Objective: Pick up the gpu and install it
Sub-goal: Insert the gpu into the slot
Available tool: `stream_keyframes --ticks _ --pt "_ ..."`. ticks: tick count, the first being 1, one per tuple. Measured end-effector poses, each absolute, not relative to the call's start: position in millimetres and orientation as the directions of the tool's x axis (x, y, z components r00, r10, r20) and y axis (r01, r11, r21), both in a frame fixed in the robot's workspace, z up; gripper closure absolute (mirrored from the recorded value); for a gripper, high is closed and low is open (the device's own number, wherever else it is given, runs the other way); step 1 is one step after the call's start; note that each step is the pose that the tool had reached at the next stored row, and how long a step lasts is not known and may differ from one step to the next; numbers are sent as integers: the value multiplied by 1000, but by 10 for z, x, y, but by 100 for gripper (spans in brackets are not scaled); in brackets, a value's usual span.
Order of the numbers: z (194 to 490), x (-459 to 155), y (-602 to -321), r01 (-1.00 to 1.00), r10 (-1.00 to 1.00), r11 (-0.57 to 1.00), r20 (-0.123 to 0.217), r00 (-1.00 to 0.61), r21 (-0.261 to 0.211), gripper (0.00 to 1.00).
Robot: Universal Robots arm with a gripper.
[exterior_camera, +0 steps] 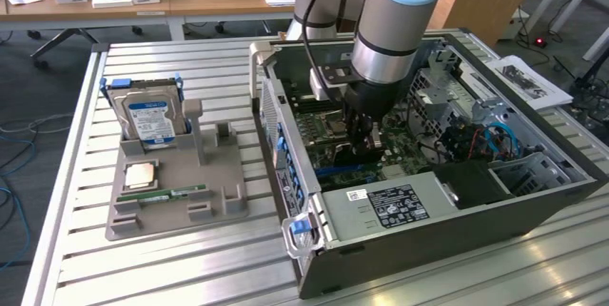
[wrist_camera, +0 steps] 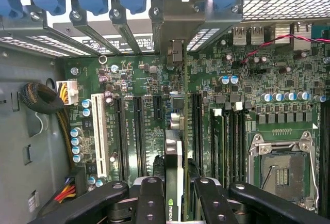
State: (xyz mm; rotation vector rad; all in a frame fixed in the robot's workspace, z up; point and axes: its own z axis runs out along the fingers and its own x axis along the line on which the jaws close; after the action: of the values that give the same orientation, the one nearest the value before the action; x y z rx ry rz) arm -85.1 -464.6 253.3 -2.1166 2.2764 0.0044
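NVIDIA-branded gpu in tool grip

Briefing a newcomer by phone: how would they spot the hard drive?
A grey holder sits to the exterior view's left of the open computer case. The hard drive stands upright at its far end, silver with a blue-white label; the green memory stick lies flat.

The computer case lies open on top. Inside it, power supply and drive cage hem the motherboard; gripper and gpu fill the middle. Beside it, a grey parts holder.
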Motion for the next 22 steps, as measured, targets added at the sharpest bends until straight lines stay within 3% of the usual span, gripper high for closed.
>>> stream_keyframes --ticks 22 --pt "2507 -853 -4645 -998 -998 66 -27 -65 -20 73"
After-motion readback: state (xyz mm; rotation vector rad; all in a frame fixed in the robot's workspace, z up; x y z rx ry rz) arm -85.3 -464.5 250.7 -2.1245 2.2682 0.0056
